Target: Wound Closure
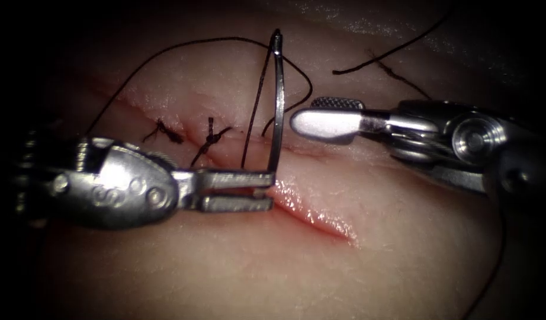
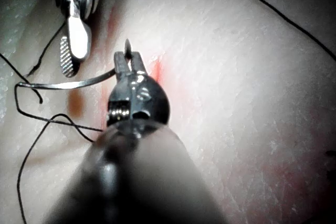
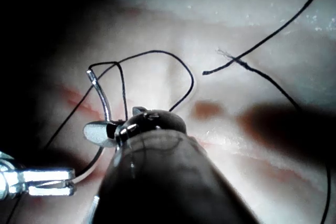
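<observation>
Above the cut (image 1: 311, 216), left hand (image 1: 272, 188) grips the needle (image 1: 277, 106) near its point; right hand (image 1: 320, 115) gapes, empty.

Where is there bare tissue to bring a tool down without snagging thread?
Free: the tissue below the cut, under the left tool. Crowded: above the cut, where the needle, held near its tip by the left tool, stands clear of the tissue, its thread loops past two knots, and the empty right tool waits open.
</observation>
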{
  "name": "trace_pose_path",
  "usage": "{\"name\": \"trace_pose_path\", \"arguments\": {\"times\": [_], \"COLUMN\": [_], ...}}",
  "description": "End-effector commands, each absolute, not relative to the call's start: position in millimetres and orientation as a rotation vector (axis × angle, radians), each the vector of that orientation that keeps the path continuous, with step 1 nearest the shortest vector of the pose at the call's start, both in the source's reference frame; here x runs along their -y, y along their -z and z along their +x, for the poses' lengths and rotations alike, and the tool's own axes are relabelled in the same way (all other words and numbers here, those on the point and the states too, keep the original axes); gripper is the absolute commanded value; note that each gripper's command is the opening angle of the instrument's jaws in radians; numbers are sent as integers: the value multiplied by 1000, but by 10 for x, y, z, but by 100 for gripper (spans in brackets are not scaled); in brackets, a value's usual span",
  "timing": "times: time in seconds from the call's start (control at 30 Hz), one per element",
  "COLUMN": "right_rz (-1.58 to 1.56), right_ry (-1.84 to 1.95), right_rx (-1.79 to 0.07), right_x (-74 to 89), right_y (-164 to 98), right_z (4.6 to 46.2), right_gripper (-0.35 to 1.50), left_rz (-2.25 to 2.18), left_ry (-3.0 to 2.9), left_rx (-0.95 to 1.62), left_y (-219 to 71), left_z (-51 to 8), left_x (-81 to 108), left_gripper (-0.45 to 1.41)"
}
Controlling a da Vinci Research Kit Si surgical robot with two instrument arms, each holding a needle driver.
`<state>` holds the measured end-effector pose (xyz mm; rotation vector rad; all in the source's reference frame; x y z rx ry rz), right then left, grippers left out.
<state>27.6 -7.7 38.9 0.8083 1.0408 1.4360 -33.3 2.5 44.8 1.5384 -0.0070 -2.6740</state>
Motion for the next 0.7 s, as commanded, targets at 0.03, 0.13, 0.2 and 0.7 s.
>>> {"name": "trace_pose_path", "arguments": {"times": [0.03,0.13,0.2,0.7], "right_rz": [822,833,842,918], "right_ry": [-1432,-1425,-1424,-1328], "right_rx": [-1041,-1039,-1037,-1047], "right_x": [74,74,74,86], "right_y": [-392,-391,-392,-413], "right_z": [284,285,288,315], "right_gripper": [91,91,91,100], "left_rz": [1526,1496,1496,1499], "left_ry": [2670,2669,2668,2597], "left_rx": [-2,2,1,-13], "left_y": [-455,-459,-459,-453], "left_z": [-339,-339,-339,-343], "left_x": [-22,-20,-19,-18], "left_gripper": [-45,-45,-45,-45]}}
